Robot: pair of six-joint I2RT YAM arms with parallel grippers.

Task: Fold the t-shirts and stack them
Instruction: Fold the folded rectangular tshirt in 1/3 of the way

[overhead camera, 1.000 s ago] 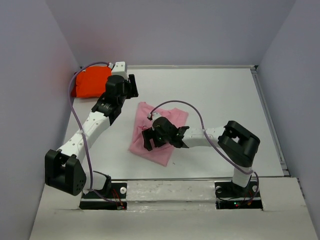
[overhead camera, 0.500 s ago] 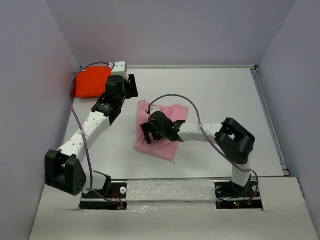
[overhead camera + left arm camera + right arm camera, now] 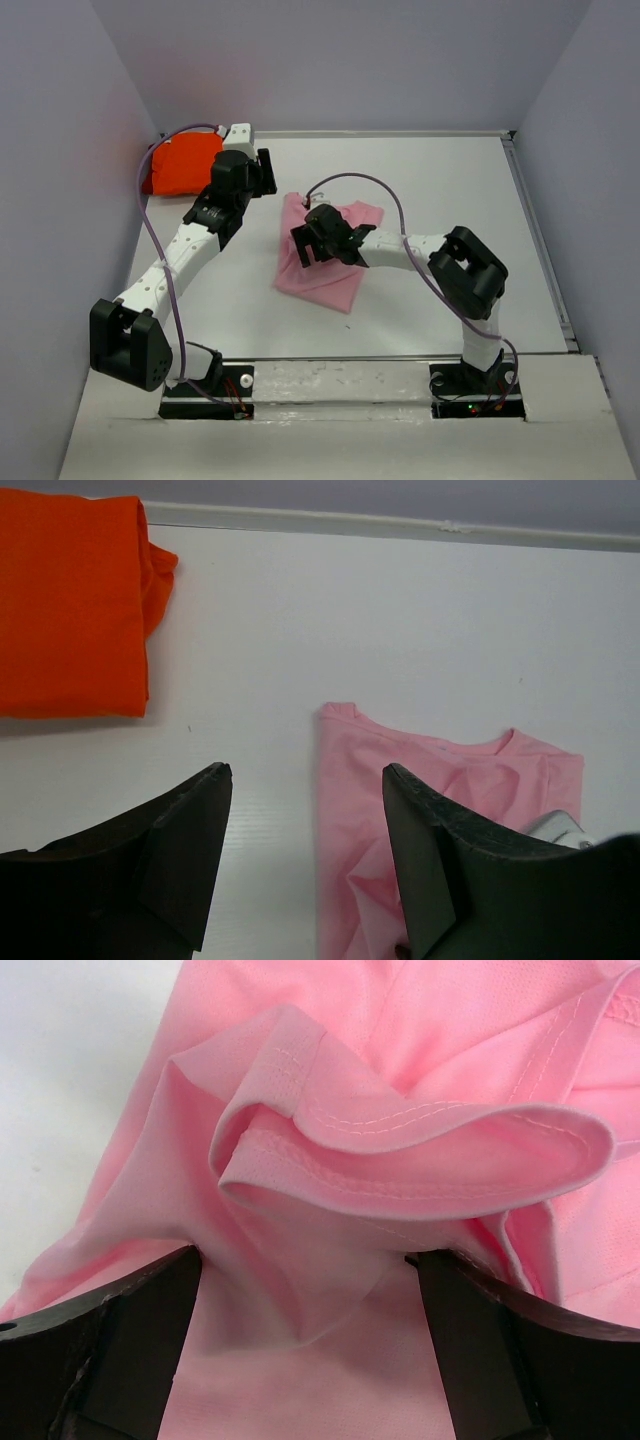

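Pink shirt (image 3: 325,268) roughly folded on tabletop (image 3: 440,200) centre, right gripper (image 3: 310,1270) spread wide over a raised fold (cloth between jaws, not pinched), orange shirt (image 3: 180,165) folded in far-left corner, left gripper (image 3: 305,780) open, empty, hovering between the two.

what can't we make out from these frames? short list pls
Top view: the left arm covers the right edge of the orange t-shirt; the right gripper hides the middle of the pink t-shirt.
Left wrist view: the frame edge cuts off the orange t-shirt's left side; the left gripper blocks the pink t-shirt's lower part.
Right wrist view: too close to show the overall fold, or whether the fingers touch cloth.
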